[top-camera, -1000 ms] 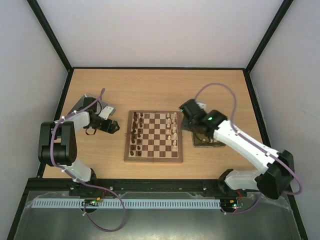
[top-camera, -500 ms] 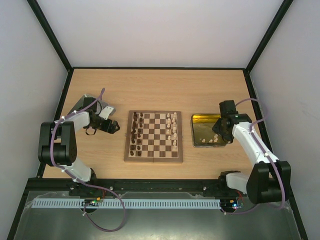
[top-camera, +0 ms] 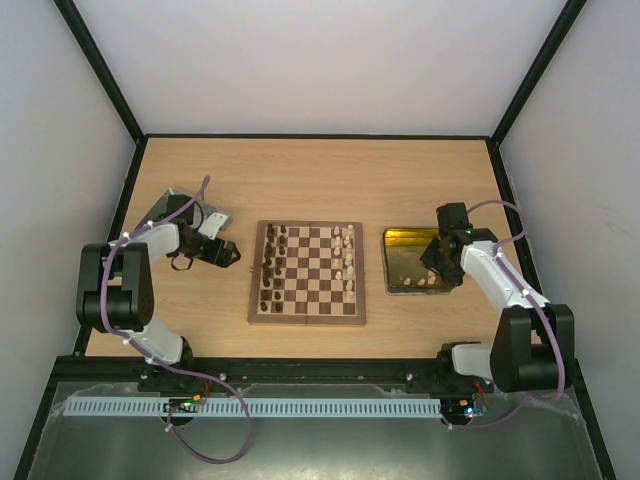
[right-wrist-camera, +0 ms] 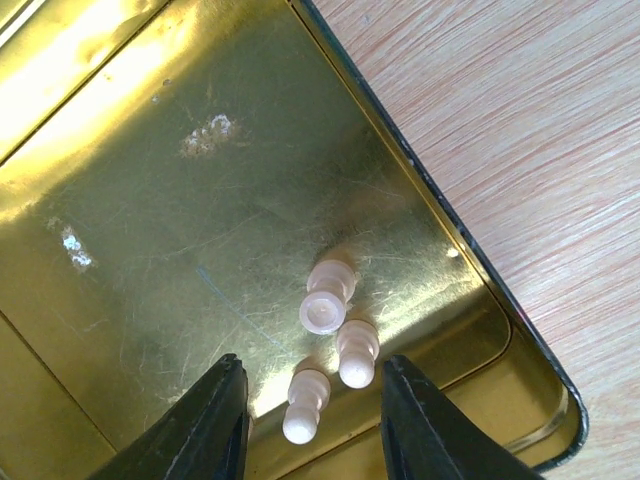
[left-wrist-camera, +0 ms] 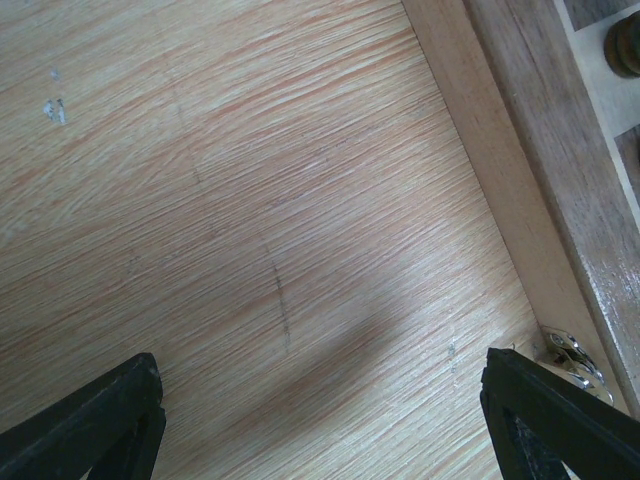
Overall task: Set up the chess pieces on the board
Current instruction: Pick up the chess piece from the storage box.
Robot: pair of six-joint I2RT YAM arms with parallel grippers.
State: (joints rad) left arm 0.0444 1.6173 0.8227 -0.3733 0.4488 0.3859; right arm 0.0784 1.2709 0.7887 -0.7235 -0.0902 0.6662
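Right arm reaching over the tray, right gripper unclenched, grasping nothing, straddling three cream chess pieces lying near the tray's corner rim, left gripper spread wide, low over the table, just beside the board, open wood leftward.

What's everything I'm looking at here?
table: one, light wood, under everything
board: one, brown and tan squares, table centre
dark chess pieces: many, dark brown, board's left columns
cream chess pieces: many, cream, board's right columns
tray: one, shiny gold, right of the board
loose pieces: three in view, cream, near a tray corner
left gripper: one, black, open, beside the board's left edge
right gripper: one, black, open, over the tray's pieces
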